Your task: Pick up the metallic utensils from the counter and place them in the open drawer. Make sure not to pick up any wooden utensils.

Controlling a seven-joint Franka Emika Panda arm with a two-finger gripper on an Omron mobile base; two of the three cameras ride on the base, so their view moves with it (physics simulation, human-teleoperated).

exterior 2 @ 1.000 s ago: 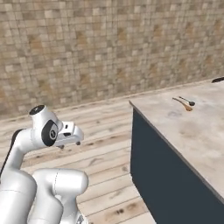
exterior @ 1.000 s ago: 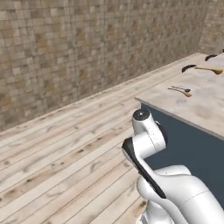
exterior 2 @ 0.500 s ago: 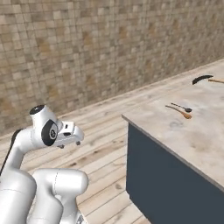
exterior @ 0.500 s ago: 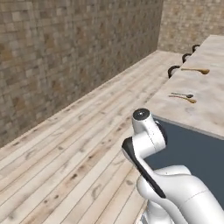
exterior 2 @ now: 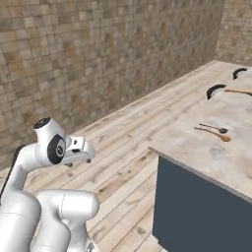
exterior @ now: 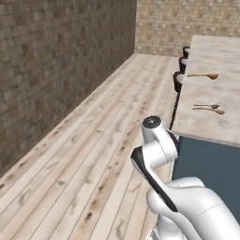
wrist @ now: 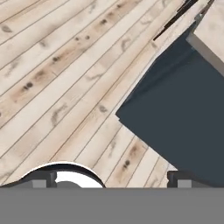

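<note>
On the beige marbled counter (exterior: 224, 123) (exterior 2: 231, 162) lies a thin silver-grey metallic utensil (exterior: 206, 106) (exterior 2: 213, 128). A tan wooden utensil (exterior: 211, 111) (exterior 2: 214, 134) lies right beside it. A second tan wooden spoon (exterior: 202, 75) (exterior 2: 239, 90) rests farther back. My gripper (exterior 2: 79, 162) (wrist: 112, 181) hangs well short of the counter, over the plank floor, pointing down. Its fingertips (wrist: 43, 179) stand wide apart with nothing between them. The open drawer is out of view.
The island's dark blue cabinet side (exterior: 211, 164) (exterior 2: 197, 211) (wrist: 183, 100) stands close in front of the base. Dark round stools (exterior: 178, 80) (exterior 2: 215, 90) line the counter's left edge. A stone-tiled wall (exterior: 56, 61) runs along the left, with wooden floor between.
The whole picture has shifted: the base has moved, so the counter and utensils now sit differently in both base views. The arm keeps its folded pose and the gripper stays open.
</note>
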